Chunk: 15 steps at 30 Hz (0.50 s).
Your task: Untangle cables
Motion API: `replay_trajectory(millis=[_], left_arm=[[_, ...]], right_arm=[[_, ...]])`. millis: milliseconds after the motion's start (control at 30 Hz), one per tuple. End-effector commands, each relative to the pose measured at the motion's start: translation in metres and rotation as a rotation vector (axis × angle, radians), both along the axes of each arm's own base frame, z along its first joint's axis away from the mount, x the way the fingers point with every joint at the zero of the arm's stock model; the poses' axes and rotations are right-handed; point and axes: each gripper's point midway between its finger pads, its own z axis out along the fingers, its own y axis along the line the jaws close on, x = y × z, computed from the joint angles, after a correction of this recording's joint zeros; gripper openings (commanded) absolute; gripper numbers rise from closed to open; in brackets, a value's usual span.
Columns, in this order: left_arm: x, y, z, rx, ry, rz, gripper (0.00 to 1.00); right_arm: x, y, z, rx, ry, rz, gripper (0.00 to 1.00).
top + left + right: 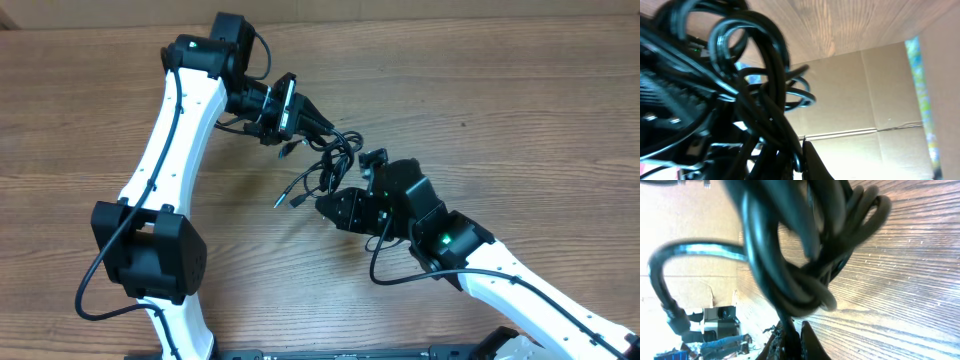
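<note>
The cables point(325, 162) are a knot of thin black cords held above the wooden table point(500, 90) between both arms, with plug ends point(283, 199) hanging down to the left. My left gripper point(312, 124) is shut on the upper left of the bundle; its wrist view is filled with looped cords point(765, 90). My right gripper point(330, 203) is shut on a strand at the lower right; its wrist view shows knotted loops point(805, 280) just above the fingers point(792, 340).
Cardboard walls point(865, 95) stand at the table's far edge. The arms' own thicker black cables point(385, 275) loop near the right arm. Bare wood lies around the bundle.
</note>
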Motion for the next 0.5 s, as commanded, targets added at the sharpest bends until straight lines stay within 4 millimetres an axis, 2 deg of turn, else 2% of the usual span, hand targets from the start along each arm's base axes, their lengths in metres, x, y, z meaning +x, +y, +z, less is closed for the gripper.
replay_trajectory(millis=[0, 167, 467], left_arm=[[0.018, 0.013, 0.014, -0.045, 0.002, 0.074, 0.04], [0.033, 0.03, 0.007, 0.01, 0.015, 0.154, 0.04], [0.053, 0.051, -0.009, 0.128, 0.032, 0.276, 0.04]], right_arm=[[-0.026, 0.016, -0.001, 0.004, 0.029, 0.095, 0.04], [-0.039, 0.025, -0.001, 0.003, 0.029, 0.138, 0.04], [-0.043, 0.027, -0.002, 0.003, 0.036, 0.151, 0.04]])
